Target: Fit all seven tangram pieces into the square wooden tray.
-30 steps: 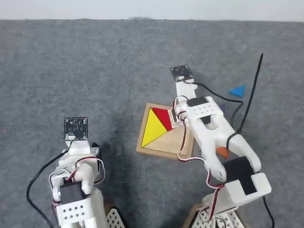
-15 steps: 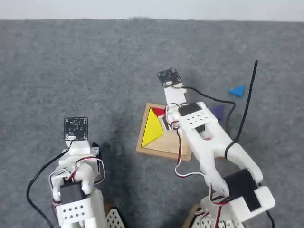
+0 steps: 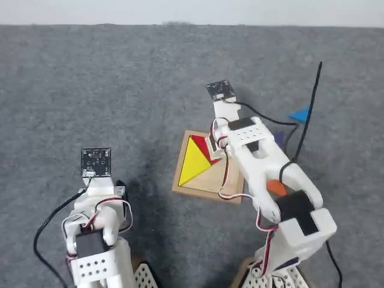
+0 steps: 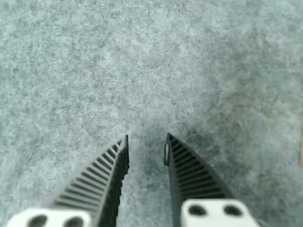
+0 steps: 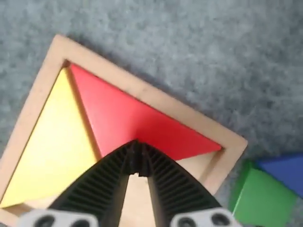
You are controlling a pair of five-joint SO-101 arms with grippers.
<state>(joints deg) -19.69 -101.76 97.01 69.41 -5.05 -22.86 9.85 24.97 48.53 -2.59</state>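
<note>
The right gripper (image 5: 138, 161), jaws pressed together on nothing, has swung across the wooden tray (image 5: 156, 100) and back to the red triangle's (image 5: 128, 118) inner corner, leaving it flush against the yellow triangle (image 5: 52, 151), so two pieces look seated and five remain.

The bench (image 3: 120, 78) lies bare to the left of and beyond the wooden tray (image 3: 195, 192). The right arm (image 3: 264, 168) overhangs the tray's right side, with the right gripper (image 5: 137, 146) closed above the red triangle (image 5: 128, 118). That piece and the yellow triangle (image 3: 192, 162) fill the tray's far-left part, and bare wood shows nearer. A green piece (image 5: 260, 198) and a blue piece (image 5: 284, 170) crowd one tray corner. A black cable (image 3: 312, 96) runs to the right of the arm. The left gripper (image 4: 147, 139), fingers parted, hangs over bare bench, well apart from the tray.
</note>
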